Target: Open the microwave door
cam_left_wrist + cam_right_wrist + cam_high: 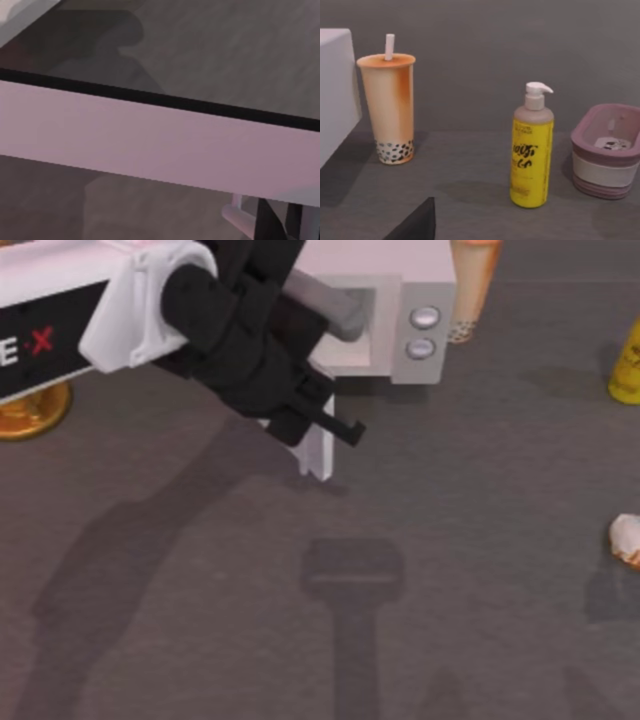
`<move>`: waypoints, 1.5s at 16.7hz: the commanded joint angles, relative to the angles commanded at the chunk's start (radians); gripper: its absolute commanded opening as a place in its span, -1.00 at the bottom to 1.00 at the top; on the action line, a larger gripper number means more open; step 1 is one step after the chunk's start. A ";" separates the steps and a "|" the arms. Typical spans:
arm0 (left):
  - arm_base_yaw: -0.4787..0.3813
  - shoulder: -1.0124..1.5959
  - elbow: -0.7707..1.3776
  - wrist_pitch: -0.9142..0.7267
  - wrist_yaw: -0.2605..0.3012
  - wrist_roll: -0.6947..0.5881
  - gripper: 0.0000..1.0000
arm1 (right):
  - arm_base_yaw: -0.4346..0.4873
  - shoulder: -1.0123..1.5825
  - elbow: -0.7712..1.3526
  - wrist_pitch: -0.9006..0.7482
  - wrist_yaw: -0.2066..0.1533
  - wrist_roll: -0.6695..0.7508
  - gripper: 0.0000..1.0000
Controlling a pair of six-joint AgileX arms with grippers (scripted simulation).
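Left gripper at the open microwave door.

Your left gripper [335, 415] sits at the door [322, 452], which is swung out from the microwave [425, 300] at the counter's [480, 540] far middle, its cavity exposed beside two knobs [424, 331]. Its fingers [345, 425] lie narrow around the door's edge; whether they pinch it, you cannot tell. The right gripper is out of the top view; its wrist view shows a bubble tea cup [390, 107], a yellow pump bottle [532, 150] and a pink tub [607, 150].
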 joint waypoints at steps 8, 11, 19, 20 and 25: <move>0.000 0.000 0.000 0.000 0.000 0.000 -1.00 | 0.000 0.000 0.000 0.000 0.000 0.000 1.00; 0.000 0.000 0.000 0.000 0.000 0.000 -1.00 | 0.000 0.000 0.000 0.000 0.000 0.000 1.00; 0.048 -0.045 -0.049 -0.008 0.075 0.131 -1.00 | 0.000 0.000 0.000 0.000 0.000 0.000 1.00; 0.056 -0.051 -0.057 -0.010 0.085 0.150 -1.00 | 0.000 0.000 0.000 0.000 0.000 0.000 1.00; 0.061 -0.054 -0.063 -0.012 0.092 0.164 -1.00 | 0.000 0.000 0.000 0.000 0.000 0.000 1.00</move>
